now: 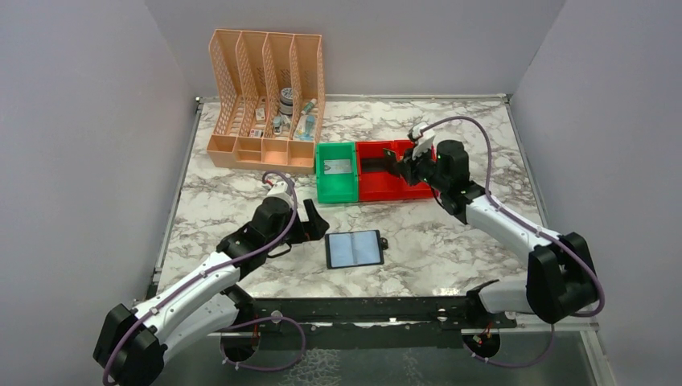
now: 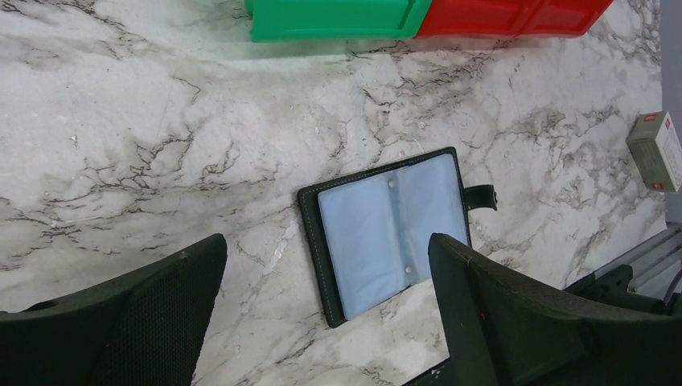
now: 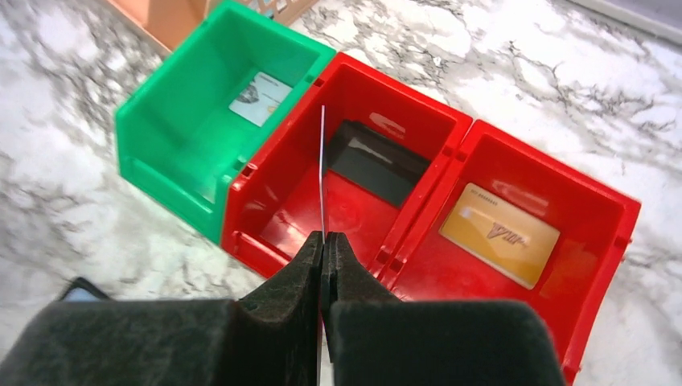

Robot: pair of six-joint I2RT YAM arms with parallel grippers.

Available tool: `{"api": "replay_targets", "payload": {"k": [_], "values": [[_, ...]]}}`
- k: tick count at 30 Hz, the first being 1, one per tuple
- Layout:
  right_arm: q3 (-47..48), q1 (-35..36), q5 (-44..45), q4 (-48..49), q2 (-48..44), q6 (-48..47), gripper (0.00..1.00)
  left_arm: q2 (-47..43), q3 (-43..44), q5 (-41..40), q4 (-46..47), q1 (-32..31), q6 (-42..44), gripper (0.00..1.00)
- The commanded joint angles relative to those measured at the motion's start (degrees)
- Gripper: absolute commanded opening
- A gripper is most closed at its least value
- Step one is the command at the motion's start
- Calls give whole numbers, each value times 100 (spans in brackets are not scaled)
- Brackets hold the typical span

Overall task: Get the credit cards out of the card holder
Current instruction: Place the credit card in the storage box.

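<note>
Your right gripper [image 3: 324,241] is clamped on a thin dark plastic credit card [image 3: 322,165], held edge-on above the red plastic bin [image 3: 269,197]. Your left gripper [image 2: 328,245] gapes wide and empty near the black bifold card holder [image 2: 386,233], which lies open on the marble table [image 2: 161,121].

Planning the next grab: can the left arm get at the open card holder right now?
Probably yes: the left gripper is open and empty, right beside the card holder, which lies flat in the open with nothing between them.

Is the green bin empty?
No, a pale card lies flat on the floor of the green bin.
</note>
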Motion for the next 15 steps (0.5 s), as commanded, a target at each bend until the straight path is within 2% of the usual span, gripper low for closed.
{"api": "replay_targets", "payload": {"k": [1, 8, 15], "values": [[290, 167, -213, 377, 483, -1779, 1, -75, -18, 100, -60, 26, -53, 99], [494, 200, -894, 761, 1239, -3200, 1, 143, -88, 355, 201, 27, -70, 99], [942, 254, -303, 314, 1889, -4648, 1, 191, 10, 385, 79, 28, 18, 99]]}}
